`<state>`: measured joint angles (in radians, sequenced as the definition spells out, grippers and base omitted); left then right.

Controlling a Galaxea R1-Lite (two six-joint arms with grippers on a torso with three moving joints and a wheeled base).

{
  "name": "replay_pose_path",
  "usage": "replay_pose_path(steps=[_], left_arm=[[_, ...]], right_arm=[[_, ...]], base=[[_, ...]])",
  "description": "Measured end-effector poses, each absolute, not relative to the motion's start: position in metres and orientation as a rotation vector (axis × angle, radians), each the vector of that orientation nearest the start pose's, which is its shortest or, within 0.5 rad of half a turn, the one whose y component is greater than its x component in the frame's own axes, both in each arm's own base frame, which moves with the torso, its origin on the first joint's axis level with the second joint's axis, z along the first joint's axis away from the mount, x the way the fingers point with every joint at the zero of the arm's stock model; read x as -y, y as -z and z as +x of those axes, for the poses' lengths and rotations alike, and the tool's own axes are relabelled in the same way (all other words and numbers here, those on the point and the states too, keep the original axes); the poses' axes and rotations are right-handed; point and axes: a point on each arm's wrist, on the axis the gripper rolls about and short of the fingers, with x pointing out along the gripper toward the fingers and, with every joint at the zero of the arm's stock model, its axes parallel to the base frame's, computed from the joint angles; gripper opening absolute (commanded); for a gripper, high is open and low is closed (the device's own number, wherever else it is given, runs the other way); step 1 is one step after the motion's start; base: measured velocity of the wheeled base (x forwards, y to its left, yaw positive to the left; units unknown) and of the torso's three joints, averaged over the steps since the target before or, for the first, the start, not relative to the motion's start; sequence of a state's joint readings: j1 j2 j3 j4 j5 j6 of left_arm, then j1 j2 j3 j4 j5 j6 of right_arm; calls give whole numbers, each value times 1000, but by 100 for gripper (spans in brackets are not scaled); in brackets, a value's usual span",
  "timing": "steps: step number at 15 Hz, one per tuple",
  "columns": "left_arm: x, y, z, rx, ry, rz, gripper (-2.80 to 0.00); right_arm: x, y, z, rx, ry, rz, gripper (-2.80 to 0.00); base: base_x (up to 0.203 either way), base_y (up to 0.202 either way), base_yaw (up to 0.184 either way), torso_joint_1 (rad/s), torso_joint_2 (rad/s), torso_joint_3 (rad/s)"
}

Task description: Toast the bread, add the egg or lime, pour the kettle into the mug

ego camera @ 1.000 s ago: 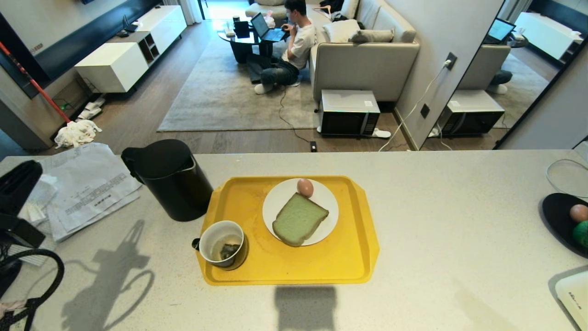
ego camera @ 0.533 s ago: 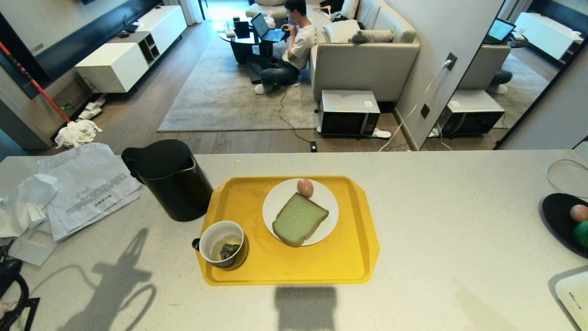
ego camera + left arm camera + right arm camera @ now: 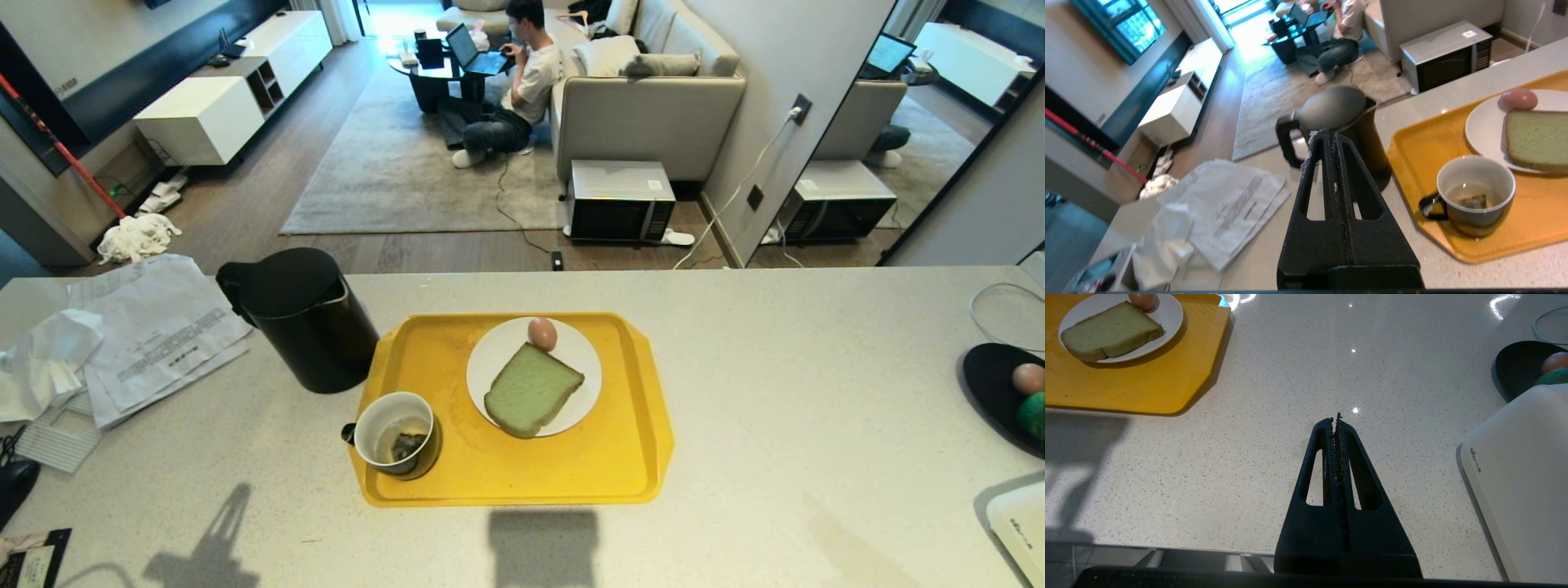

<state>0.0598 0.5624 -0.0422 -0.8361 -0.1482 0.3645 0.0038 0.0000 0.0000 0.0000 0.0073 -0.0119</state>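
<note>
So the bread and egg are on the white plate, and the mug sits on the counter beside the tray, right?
Not quite. The mug sits on the yellow tray, in its near left corner, as the head view shows. The bread and egg are on the white plate.

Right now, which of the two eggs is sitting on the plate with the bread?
The egg at the white plate's far edge, touching the bread. The other egg lies in the black dish beside the lime.

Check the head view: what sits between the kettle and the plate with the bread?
Head view: only bare yellow tray floor and its raised left rim lie between the kettle and the plate. The mug stands nearer the robot, off that line.
</note>
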Motion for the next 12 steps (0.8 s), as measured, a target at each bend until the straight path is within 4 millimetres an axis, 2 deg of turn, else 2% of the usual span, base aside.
replay_pose_path(steps=[3, 6, 12], left_arm=[[1, -154, 17, 302, -12, 375, -280], [1, -149, 4, 340, -28, 376, -280], [2, -174, -14, 506, -87, 393, -280]], right_arm=[[0, -75, -23, 0, -11, -12, -280], [0, -75, -23, 0, -11, -11, -280], [0, -75, -23, 0, -11, -12, -280]], base=[[0, 0, 0, 0, 0, 0], [0, 0, 0, 0, 0, 0], [0, 0, 0, 0, 0, 0]])
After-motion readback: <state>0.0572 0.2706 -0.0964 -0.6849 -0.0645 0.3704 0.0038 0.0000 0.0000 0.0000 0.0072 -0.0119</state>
